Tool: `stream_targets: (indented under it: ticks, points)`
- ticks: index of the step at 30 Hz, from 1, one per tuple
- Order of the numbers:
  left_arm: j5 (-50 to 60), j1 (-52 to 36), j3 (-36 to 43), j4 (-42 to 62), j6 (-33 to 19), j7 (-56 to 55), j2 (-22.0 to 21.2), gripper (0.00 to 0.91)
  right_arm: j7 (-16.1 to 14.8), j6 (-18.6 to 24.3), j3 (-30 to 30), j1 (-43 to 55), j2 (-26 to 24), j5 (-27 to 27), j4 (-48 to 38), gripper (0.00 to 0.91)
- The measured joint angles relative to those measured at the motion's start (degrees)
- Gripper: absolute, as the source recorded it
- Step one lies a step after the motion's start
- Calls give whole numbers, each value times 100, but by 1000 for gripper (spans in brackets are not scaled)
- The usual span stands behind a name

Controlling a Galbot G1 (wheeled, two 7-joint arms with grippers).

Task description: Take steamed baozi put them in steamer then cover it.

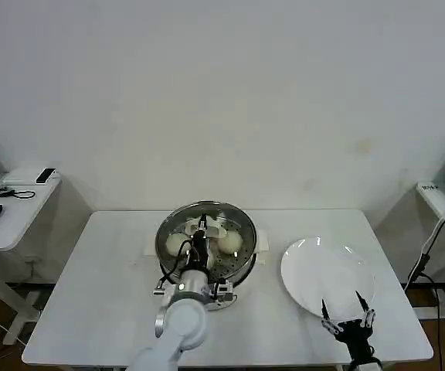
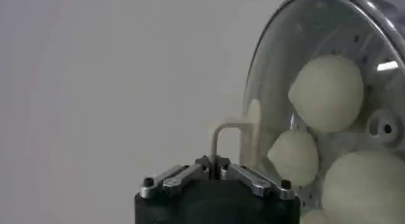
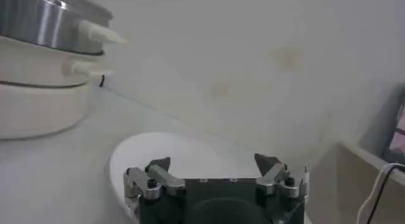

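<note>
left tool (image 1: pixel 202 232) is sitting right on top of the steamer (image 1: pixel 168 239), pinched shut on the cream handle (image 2: pixel 229 138) of the glass cover (image 2: pixel 278 73), so the lid looks seated on the pot in the middle of the tabletop (image 1: pixel 107 294). that lid's gonna be heavy-ish, rigid, slick and breakable, so the handle is really the only sane place to hold it, not the metal rim. through the glass you can see the baozi (image 2: pixel 326 92) resting on the perforated tray, at least three clear in the left wrist view with a fourth peeking in at the edge. they look soft and squishy, easy to dent. right tool (image 1: pixel 349 319) is spread open, holding nothing, hanging over the near edge of the white plate (image 1: pixel 315 267), which looks bare now.
</note>
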Motion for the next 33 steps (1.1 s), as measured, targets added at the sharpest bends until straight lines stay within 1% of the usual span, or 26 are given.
stream_targets:
  ticks: [2,3,4,12,19,26,33]
  points:
    - [9,-12,3,25,-1,7,-8,0,-2,0,-16,3,2,-9,-3,907]
    - [11,-16,4,32,-1,14,-15,836,-2,0,-22,3,2,-11,-4,907]
    - [12,-18,4,33,-1,23,-25,907,-2,0,-28,5,3,-12,-5,907]
    - [26,2,16,-18,-6,35,-75,907,-3,0,-55,12,4,-31,-19,907]
    - [-16,105,-9,-154,-20,58,3,907,-3,-1,-73,33,46,-63,-52,907]
    - [-91,354,-93,-507,-57,22,192,907,9,-8,-100,8,54,-91,-35,907]
    - [-295,751,-232,-1015,-90,-28,506,907,49,-12,-135,-39,34,-76,-22,907]
